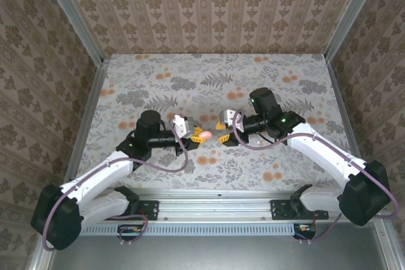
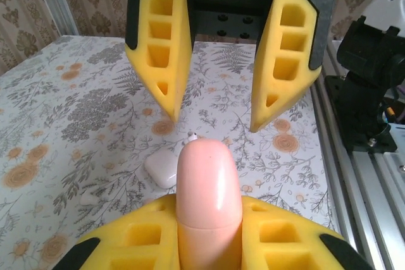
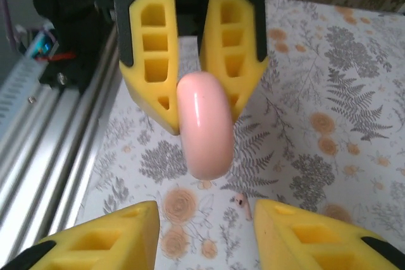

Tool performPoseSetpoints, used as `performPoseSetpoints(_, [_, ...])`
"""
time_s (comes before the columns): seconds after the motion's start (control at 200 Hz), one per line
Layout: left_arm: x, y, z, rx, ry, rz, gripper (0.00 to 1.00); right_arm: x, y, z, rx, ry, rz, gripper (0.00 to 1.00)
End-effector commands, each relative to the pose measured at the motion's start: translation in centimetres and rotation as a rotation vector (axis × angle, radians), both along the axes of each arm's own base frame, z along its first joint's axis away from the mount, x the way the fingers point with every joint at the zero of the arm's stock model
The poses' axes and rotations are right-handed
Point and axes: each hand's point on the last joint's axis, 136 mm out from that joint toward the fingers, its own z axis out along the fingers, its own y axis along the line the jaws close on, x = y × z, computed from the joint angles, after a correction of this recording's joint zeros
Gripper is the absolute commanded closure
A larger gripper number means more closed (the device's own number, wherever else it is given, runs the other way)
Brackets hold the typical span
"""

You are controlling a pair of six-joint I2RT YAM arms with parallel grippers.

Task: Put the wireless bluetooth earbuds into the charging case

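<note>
Left fingers (image 3: 152, 80): yellow wedges with cut-out cells, pressed in on the pink charging case and pinching it edge-on.
Pink charging case: smooth, glossy, round-rimmed; it sticks out past the left fingertips toward the right fingers.
Right fingers (image 2: 164, 61): matching yellow wedges, spread apart, gripping nothing.
White thing (image 2: 163, 170): glossy pebble on the floral bench (image 2: 63, 93), below and just beside the left fingertips; I cannot tell what it is.
Earbud (image 3: 240, 202): tiny whitish piece on the bench between the right fingertips, outside the case.
</note>
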Motion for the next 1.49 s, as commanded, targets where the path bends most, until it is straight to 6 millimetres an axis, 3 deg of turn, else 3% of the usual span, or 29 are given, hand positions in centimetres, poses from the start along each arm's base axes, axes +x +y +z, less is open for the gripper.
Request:
performPoseSetpoints(0.0, [-0.7, -0.2, 1.5, -0.064, -0.007, -0.051, 0.83, -2.0, 1.1, 2.6, 0.141, 0.045, 0.132, 0.55])
performPoseSetpoints(0.645, [-1.0, -0.3, 2.3, -0.094, -0.012, -0.068, 0.83, -1.1, 3.4, 2.8, 0.161, 0.091, 0.188, 0.57])
performPoseSetpoints(1.025, [-1.0, -0.3, 2.4, -0.098, -0.012, -0.069, 0.82, -1.0, 3.4, 2.6, 0.133, 0.088, 0.182, 0.84])
performPoseSetpoints(1.1, [-0.9, -0.2, 2.2, -0.084, -0.017, -0.059, 0.75, -0.9, 3.2, 2.6, 0.117, 0.074, 0.17, 0.85])
performPoseSetpoints(1.25, [-0.9, 0.0, 1.0, 0.0, -0.025, -0.044, 0.49, -0.6, 2.5, 3.1, 0.072, 0.009, 0.12, 0.87])
performPoseSetpoints(1.49, [-0.9, -0.1, 0.9, -0.004, -0.039, -0.042, 0.49, -1.0, 2.2, 3.4, 0.056, -0.031, 0.109, 0.88])
